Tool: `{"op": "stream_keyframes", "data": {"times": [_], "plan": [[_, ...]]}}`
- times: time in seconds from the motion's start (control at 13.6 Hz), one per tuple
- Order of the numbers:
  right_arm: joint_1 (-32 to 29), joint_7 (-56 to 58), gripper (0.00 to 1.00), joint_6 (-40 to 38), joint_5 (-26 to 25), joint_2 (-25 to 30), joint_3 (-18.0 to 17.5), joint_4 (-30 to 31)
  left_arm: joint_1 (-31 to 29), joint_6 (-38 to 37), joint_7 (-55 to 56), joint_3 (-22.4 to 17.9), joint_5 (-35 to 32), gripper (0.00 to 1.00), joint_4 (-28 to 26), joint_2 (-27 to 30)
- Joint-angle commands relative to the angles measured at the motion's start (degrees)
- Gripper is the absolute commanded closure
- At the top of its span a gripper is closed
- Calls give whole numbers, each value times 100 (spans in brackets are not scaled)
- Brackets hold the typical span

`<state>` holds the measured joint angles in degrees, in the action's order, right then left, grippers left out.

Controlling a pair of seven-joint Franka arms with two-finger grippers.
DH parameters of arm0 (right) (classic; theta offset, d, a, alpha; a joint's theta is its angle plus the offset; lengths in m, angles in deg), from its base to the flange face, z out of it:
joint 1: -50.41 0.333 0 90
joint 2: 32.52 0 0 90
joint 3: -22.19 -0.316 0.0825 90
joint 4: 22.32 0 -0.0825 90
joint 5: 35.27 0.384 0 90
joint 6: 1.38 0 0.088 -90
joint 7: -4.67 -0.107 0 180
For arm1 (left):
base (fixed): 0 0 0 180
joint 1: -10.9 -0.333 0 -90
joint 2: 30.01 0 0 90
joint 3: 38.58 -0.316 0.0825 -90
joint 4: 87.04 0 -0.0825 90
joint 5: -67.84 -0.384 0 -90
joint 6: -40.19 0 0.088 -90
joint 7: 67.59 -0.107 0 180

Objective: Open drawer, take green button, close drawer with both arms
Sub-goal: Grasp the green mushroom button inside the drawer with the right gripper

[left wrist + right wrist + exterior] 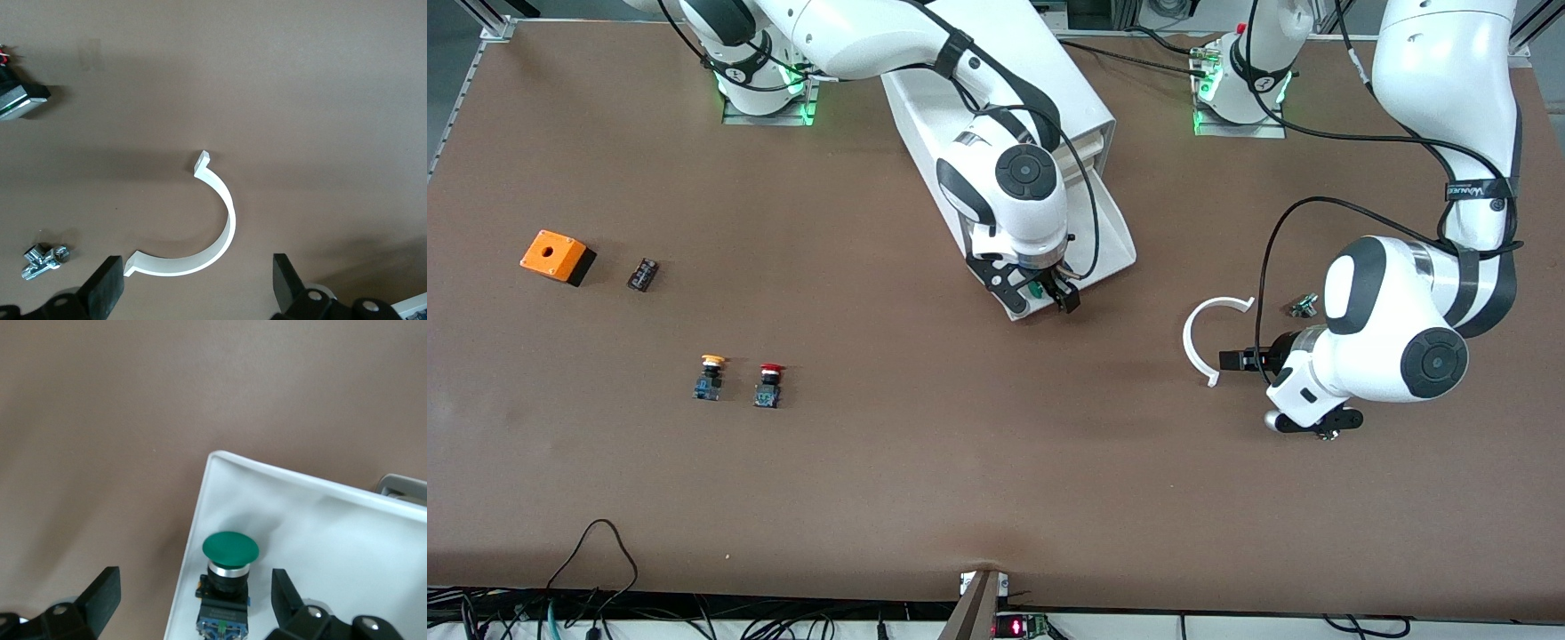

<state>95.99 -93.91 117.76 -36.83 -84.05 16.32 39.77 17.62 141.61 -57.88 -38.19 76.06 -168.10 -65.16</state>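
Note:
The lowest drawer [1113,233] of the white cabinet [1087,100] stands pulled out toward the front camera. The green-capped button [1037,289] lies on its side in the drawer's front corner [333,533], its cap [230,547] pointing at the rim. My right gripper [1033,294] hangs just over it, open, with the button body between the fingers [193,603] and untouched. One finger is past the drawer's rim, over the table. My left gripper [1234,360] is well above the table toward the left arm's end, open [198,288], with nothing in it.
A white half-ring clip [1199,333] [223,223] lies on the table just in front of my left gripper. A small metal part [1303,307] [43,259] lies beside that arm. An orange box [556,256], a black part [642,274], a yellow-capped button [711,376] and a red-capped button [769,384] lie toward the right arm's end.

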Motion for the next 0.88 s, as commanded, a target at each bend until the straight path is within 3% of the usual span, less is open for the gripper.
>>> {"op": "stream_keyframes", "data": {"times": [0.0, 0.29, 0.37, 0.51, 0.66, 0.81], "plan": [[135, -187, 0, 57, -28, -314, 16, -224, -31, -44, 48, 5, 118, 2, 20, -18], [214, -310, 1, -13, 112, -350, 7, -206, -22, 70, 48, 14, 127, 2, 20, -54], [249, -345, 5, -5, 130, -350, 7, -206, -13, 97, 48, 14, 136, 2, 20, -54], [215, -311, 32, -40, 191, -341, -2, -206, -4, 245, 83, 5, 127, 2, 29, -80], [249, -276, 70, -110, 236, -323, -11, -206, 4, 421, 197, 14, 127, 2, 29, -124], [249, -232, 96, -171, 236, -315, -11, -206, 31, 475, 206, 5, 118, 2, 38, -124]]}}
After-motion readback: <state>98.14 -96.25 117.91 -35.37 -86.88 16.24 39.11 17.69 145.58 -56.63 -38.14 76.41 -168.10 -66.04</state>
